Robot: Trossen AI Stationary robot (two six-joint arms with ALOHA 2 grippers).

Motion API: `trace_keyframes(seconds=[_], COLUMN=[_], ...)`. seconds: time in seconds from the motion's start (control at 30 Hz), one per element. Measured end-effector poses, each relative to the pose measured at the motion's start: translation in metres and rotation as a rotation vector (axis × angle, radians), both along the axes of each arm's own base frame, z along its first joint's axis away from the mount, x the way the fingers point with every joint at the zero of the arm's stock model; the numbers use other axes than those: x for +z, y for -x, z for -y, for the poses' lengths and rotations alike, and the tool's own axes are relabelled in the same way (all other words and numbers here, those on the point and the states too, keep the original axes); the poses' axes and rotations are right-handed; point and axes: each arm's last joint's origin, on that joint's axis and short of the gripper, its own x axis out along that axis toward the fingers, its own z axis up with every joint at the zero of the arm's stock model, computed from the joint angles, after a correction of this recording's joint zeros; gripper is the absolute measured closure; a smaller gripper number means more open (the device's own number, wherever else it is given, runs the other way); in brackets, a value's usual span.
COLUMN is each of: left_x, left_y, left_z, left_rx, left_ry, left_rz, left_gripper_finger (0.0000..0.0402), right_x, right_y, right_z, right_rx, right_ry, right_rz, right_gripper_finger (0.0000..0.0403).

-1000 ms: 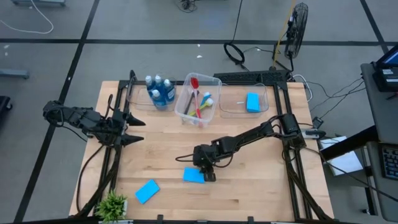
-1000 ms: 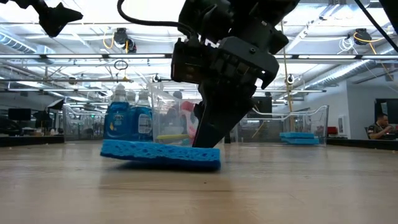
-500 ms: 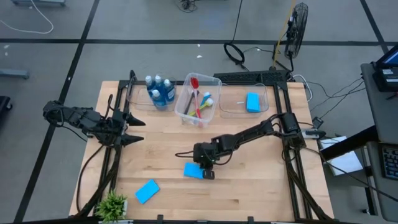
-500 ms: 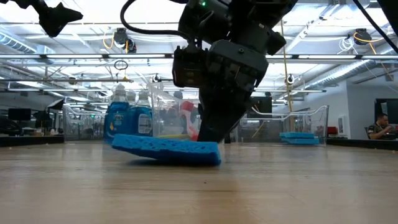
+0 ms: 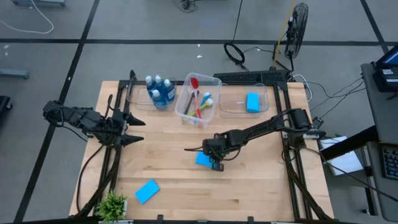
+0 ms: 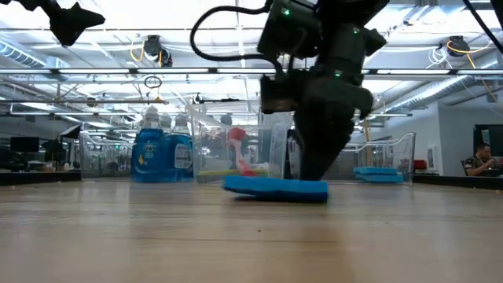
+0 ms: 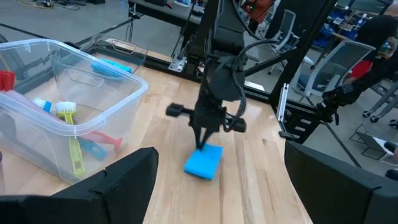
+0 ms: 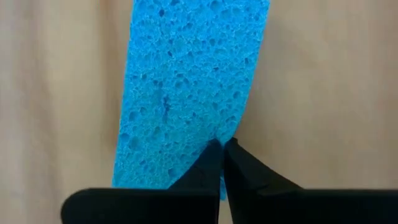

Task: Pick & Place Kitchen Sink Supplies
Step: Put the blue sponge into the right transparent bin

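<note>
On pale wood table point(image 5: 249, 186), right end effector point(image 8: 222, 149) clamping flat porous blue sponge point(image 8: 186, 81)

Grey floor point(image 5: 155, 25), fan point(image 5: 298, 25), office chairs point(image 7: 329, 68).

The sponge point(image 8: 186, 93) is bright blue, pitted with darker pores. The table point(image 5: 168, 149) is pale wood with a fine grain. Both arms are black. The bottles point(image 6: 161, 149) are blue, their caps seemingly pale. The brushes point(image 7: 74, 146) are red, yellow-green and blue.
</note>
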Motion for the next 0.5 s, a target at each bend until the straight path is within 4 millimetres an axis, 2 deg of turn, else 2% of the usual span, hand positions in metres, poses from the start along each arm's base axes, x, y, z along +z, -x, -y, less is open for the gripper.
trace_keyframes(seconds=[0.23, 0.5], left_x=[0.004, 0.008], left_y=[-0.001, -0.001], left_z=[0.000, 0.001], left_rx=[0.001, 0.000], left_ry=[0.018, 0.026], left_rz=[0.037, 0.077], left_gripper_finger=[0.0052, 0.0052], right_x=[0.041, 0.076], right_y=[0.005, 0.008], right_z=[0.005, 0.006], right_rx=[-0.049, -0.087], right_ry=[0.023, 0.023], right_rz=[0.137, 0.295], right_gripper_finger=[0.0403, 0.0403])
